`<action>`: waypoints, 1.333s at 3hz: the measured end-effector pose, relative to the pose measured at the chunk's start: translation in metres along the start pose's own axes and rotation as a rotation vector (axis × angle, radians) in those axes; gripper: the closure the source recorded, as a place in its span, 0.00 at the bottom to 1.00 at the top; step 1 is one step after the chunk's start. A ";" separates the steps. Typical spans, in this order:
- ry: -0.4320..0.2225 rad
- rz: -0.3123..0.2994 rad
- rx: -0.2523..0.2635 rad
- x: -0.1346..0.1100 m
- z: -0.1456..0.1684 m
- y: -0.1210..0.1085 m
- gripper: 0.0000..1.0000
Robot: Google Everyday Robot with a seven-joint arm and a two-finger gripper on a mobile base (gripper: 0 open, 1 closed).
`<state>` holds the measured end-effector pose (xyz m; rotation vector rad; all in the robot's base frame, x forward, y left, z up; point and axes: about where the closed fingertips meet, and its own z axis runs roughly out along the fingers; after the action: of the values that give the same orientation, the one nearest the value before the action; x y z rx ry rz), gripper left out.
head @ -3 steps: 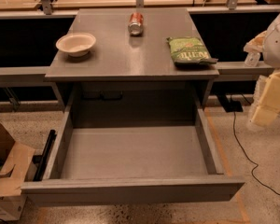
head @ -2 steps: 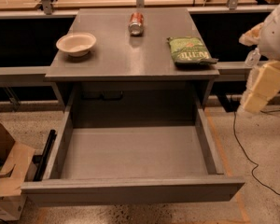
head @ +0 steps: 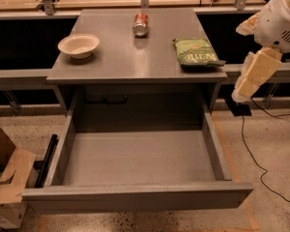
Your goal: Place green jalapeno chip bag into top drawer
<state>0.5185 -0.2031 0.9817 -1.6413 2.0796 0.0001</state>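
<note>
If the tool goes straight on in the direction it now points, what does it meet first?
Probably the dark object on the floor, right of the top drawer; the tool hangs beside the table, pointing down. Depth is unclear.

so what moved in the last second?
The gripper swung left, toward the table's right edge, beside the green jalapeno chip bag. Nothing taken or released. Bag, bowl, soda can and the open top drawer are unchanged.
</note>
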 end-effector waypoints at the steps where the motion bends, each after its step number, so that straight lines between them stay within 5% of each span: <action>1: -0.036 0.011 -0.010 0.001 0.006 -0.001 0.00; 2: -0.125 0.044 0.005 -0.013 0.033 -0.031 0.00; 4: -0.315 0.247 0.043 -0.017 0.105 -0.126 0.00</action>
<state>0.6757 -0.1917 0.9328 -1.2570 2.0047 0.2767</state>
